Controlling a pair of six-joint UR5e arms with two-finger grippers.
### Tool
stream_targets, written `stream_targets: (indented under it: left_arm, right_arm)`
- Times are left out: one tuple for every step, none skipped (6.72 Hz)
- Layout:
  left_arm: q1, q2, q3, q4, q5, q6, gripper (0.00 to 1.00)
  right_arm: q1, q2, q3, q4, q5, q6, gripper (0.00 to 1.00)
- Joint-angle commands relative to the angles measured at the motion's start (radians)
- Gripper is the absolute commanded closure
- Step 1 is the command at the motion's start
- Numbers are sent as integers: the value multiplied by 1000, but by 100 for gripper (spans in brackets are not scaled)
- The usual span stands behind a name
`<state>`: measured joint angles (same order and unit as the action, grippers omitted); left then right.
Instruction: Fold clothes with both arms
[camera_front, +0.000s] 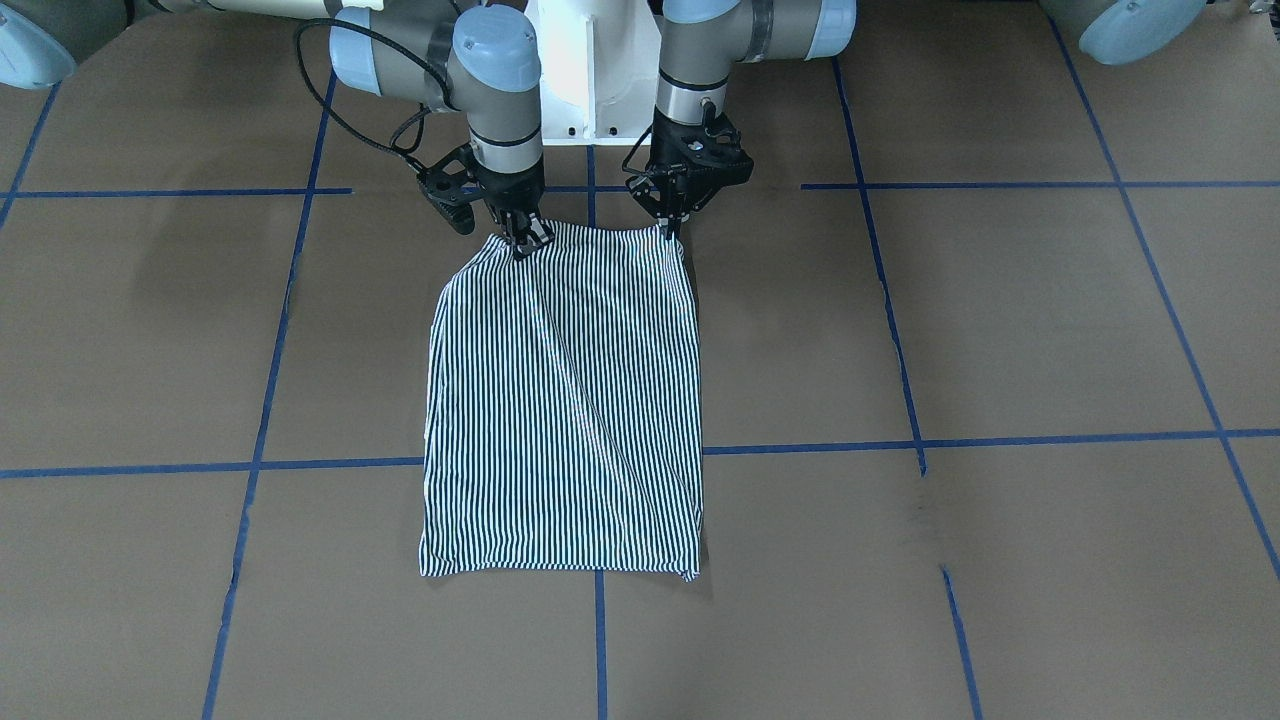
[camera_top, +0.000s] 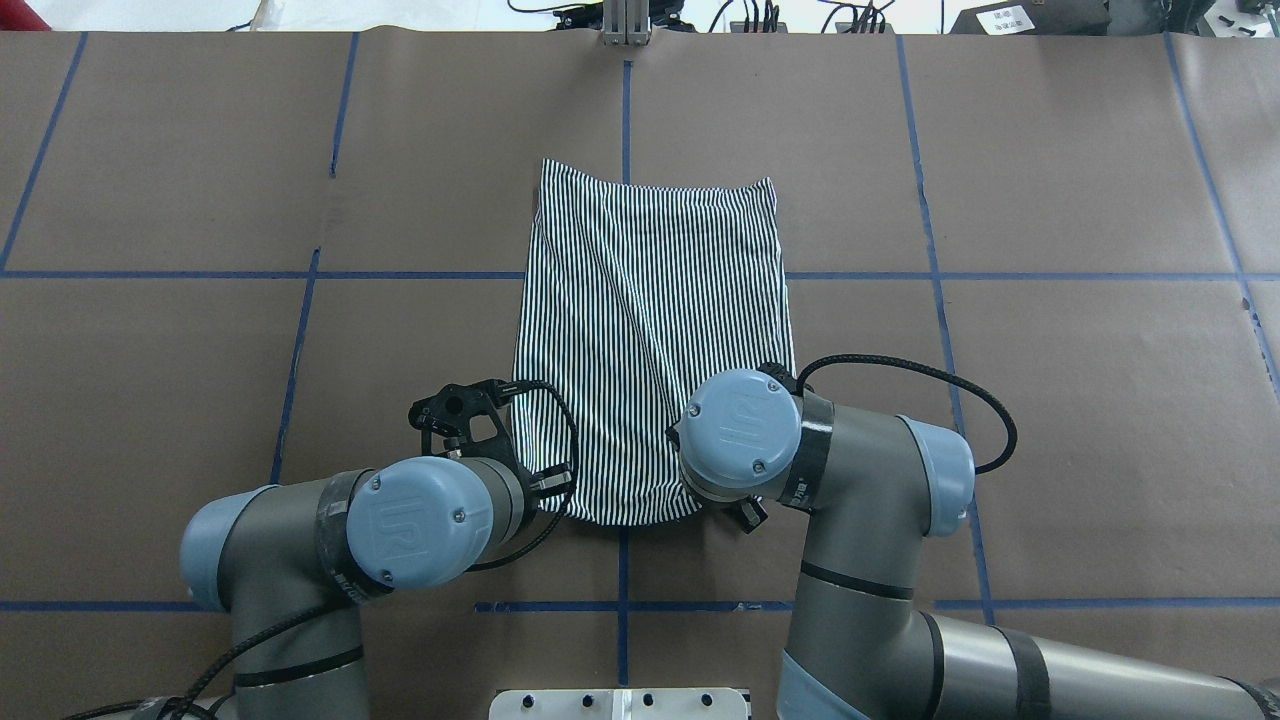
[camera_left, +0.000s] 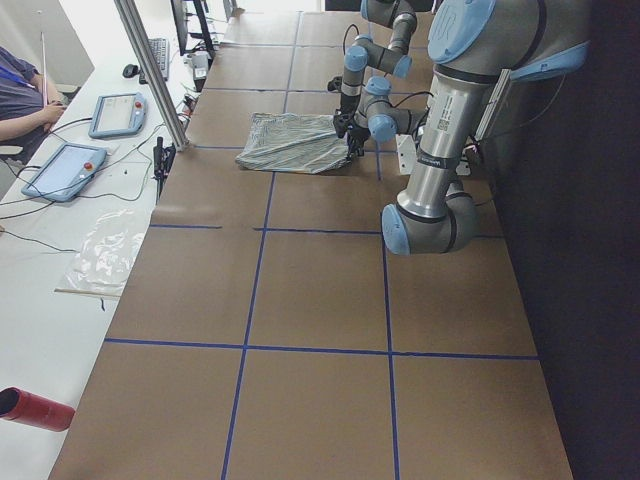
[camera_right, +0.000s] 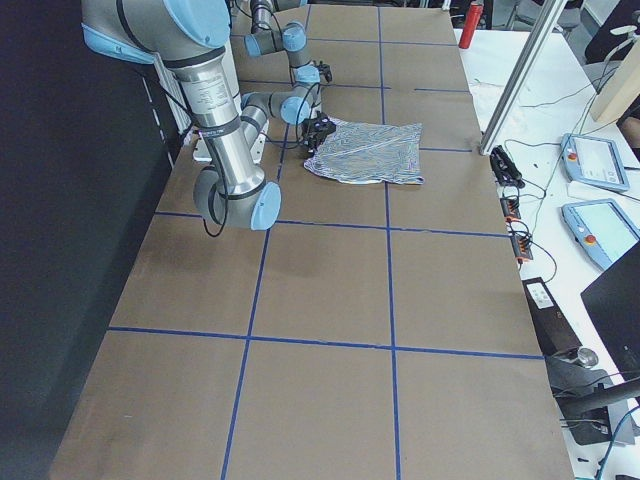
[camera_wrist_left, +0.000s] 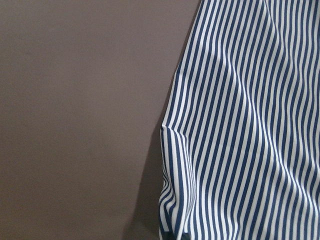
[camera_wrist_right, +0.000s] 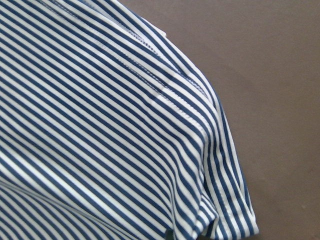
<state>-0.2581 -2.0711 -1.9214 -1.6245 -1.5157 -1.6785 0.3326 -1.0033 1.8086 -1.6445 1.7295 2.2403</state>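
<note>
The striped polo shirt (camera_front: 565, 400) lies on the brown table as a folded oblong, back side up, with collar and placket hidden. It also shows in the overhead view (camera_top: 650, 330) and fills much of both wrist views (camera_wrist_left: 240, 125) (camera_wrist_right: 100, 125). My left gripper (camera_front: 672, 232) is shut on the corner of the shirt edge nearest the robot. My right gripper (camera_front: 522, 243) is shut on the other corner of that edge. Both corners are pinched and slightly raised. In the overhead view the right arm's wrist covers most of its gripper. Only the fingertips show in the wrist views.
The white pedestal base (camera_front: 590, 70) stands just behind the grippers. Blue tape lines (camera_front: 800, 448) grid the brown table. A side bench holds tablets (camera_left: 65, 170), cables and a red cylinder (camera_left: 35, 408); a metal post (camera_left: 150, 70) stands at the table's far edge.
</note>
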Motion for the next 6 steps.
stream_targets:
  left_arm:
    - [66, 52, -144, 43, 0, -7, 100]
    - [100, 71, -228, 64, 0, -15, 100]
    - [137, 78, -244, 86, 0, -18, 100]
    - [145, 78, -242, 84, 0, -20, 100]
    - [149, 78, -226, 84, -1, -18, 100]
    - [136, 68, -190, 78, 3, -14, 100]
  right_arm:
    - [-67, -91, 149, 0, -5, 1, 100]
    - [-108, -103, 202, -1, -20, 1, 100]
    - [-157, -113, 225, -1, -52, 2, 100]
    - [-176, -112, 221, 0, -73, 1, 100]
    - [-161, -104, 215, 0, -76, -8, 100]
    - [-112, -103, 210, 3, -76, -22, 100]
